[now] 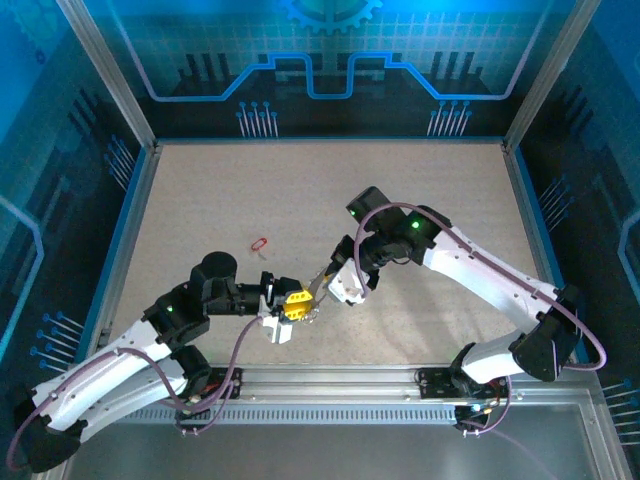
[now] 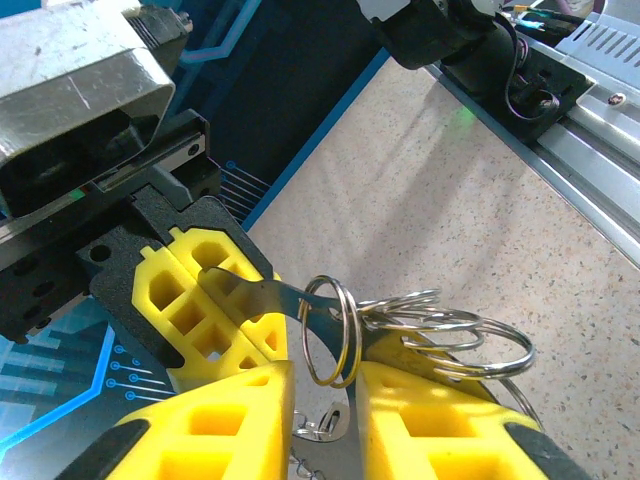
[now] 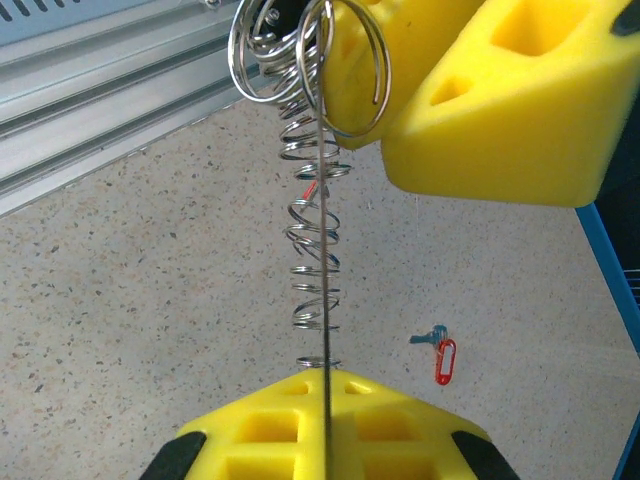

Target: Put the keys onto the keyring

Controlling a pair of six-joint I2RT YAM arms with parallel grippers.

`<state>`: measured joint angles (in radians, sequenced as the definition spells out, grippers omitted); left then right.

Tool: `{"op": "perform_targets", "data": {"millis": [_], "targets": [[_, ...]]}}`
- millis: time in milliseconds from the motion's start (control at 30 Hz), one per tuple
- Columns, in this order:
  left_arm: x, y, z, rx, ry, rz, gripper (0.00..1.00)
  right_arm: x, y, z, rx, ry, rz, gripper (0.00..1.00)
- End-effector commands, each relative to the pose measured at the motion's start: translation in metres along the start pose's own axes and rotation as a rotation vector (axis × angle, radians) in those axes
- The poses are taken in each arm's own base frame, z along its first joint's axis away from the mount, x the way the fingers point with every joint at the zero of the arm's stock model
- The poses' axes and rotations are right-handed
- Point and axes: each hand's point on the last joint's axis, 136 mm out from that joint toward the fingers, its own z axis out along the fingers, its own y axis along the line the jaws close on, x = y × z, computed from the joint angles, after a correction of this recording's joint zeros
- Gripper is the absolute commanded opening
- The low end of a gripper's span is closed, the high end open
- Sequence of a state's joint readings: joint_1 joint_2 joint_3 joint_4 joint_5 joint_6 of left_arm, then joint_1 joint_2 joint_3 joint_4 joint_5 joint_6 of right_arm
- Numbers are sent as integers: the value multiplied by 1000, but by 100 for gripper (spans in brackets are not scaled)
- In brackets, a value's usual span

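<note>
The keyring (image 2: 450, 335) is a bunch of silvery split rings hanging in mid-air between my two grippers, just above the table's near middle. One ring (image 2: 330, 330) stands between the yellow fingertips of my left gripper (image 2: 325, 375), and the jaws are not yet closed on it. My right gripper (image 3: 325, 375) is shut on a thin flat metal strip (image 3: 324, 250) that runs up to the rings (image 3: 290, 60). My left gripper's fingers (image 3: 500, 100) show beside those rings. A small key with a red tag (image 3: 444, 360) lies alone on the table (image 1: 259, 243), left of both grippers (image 1: 291, 303).
A metal rail (image 1: 330, 385) runs along the near edge close under the grippers. Blue walls (image 1: 120, 210) enclose the speckled tabletop (image 1: 420, 190), with open floor toward the back. The right arm (image 1: 470, 265) reaches in from the right.
</note>
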<state>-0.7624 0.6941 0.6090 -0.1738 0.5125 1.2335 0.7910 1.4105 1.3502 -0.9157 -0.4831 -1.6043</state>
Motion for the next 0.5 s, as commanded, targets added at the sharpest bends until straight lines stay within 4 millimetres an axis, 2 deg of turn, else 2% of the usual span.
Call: {"op": "perform_targets", "data": {"millis": [0, 467], "targets": [[-10, -1, 0, 21, -42, 27, 25, -10, -12, -7, 33, -48, 11, 0], [-10, 3, 0, 14, -34, 45, 24, -7, -4, -7, 0, -37, 22, 0]]}}
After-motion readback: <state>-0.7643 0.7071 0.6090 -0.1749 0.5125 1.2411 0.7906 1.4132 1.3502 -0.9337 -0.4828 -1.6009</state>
